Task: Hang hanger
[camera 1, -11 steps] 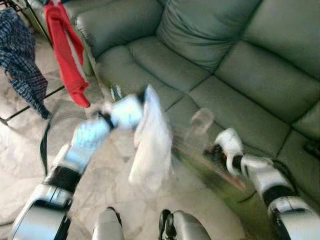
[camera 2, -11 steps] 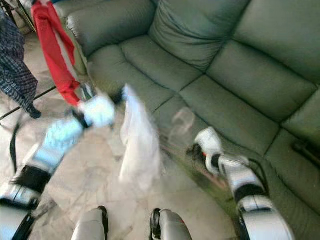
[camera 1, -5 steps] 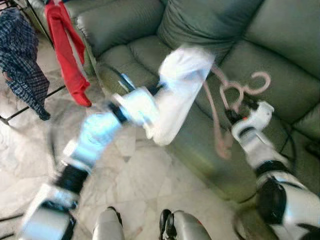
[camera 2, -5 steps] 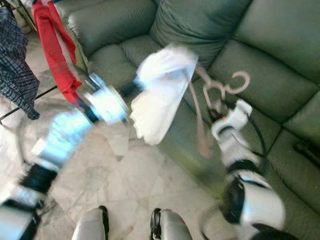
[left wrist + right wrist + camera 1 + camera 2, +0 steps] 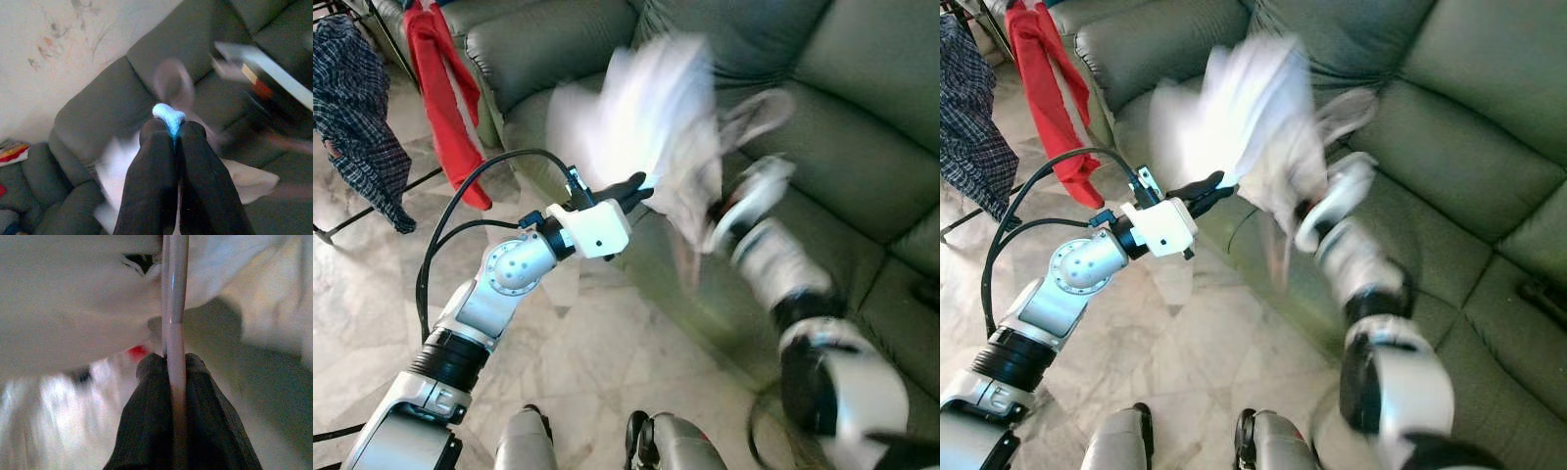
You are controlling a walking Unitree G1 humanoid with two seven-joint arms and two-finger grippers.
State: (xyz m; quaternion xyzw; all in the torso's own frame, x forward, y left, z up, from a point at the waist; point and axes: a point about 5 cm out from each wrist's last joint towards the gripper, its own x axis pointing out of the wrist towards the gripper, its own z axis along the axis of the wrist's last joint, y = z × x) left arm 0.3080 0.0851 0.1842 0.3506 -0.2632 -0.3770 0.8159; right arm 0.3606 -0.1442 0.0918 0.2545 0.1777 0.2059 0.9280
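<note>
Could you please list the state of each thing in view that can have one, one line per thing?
Left pincer: shut on the white garment, raised before the sofa.
Right pincer: shut on the pink hanger's bar.
White garment: lifted, blurred in motion.
Pink hanger: held, not yet hung.
Red garment: hanging beside the sofa.
Checked garment: draped on a dark rack.
Sofa: green, bare cushions.

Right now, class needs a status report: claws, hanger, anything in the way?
Left claw shut on white garment. Right claw shut on pink hanger, raised against the garment, blurred. Green sofa behind; red garment hangs left.
</note>
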